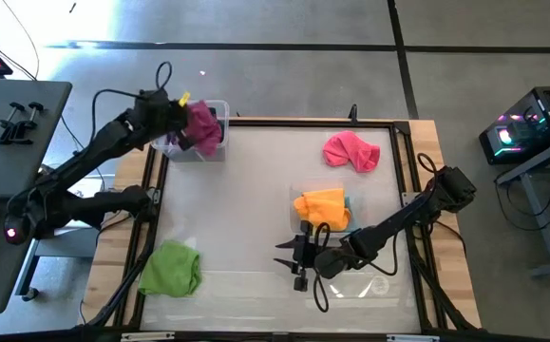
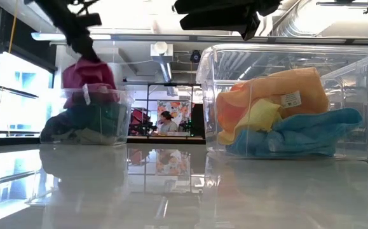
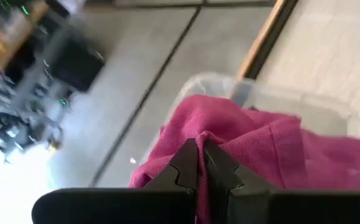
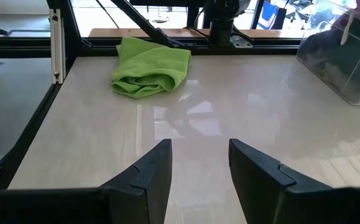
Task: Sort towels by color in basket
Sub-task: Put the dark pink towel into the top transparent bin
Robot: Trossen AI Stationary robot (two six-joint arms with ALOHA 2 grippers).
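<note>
My left gripper (image 1: 187,114) is shut on a magenta towel (image 1: 204,124) over the clear basket (image 1: 219,106) at the table's far left corner; in the low view that basket (image 2: 125,121) holds dark cloths. A second clear basket (image 2: 355,70) in mid-table holds orange (image 1: 322,206), yellow (image 2: 260,114) and light blue (image 2: 311,130) towels. A pink towel (image 1: 351,150) lies bunched on the table at the far right, and a lime green towel (image 1: 172,268) lies at the near left. My right gripper (image 1: 291,255) hovers open beside the mid-table basket, nothing between its fingers (image 4: 152,168). My left gripper pinches a bunched fold of the magenta towel (image 3: 229,134) between its two shut fingers (image 3: 220,171), slanting down from the table's left. How many layers it has cannot be told. The towel hangs below the fingers over the far-left basket's open top (image 2: 85,79).
Black frame rails (image 1: 407,180) and a wooden border (image 1: 445,266) run around the white tabletop. Bare table lies between the lime green towel (image 4: 152,73) and my right gripper (image 4: 199,155). A desk with clamps (image 1: 13,119) stands off the table's left.
</note>
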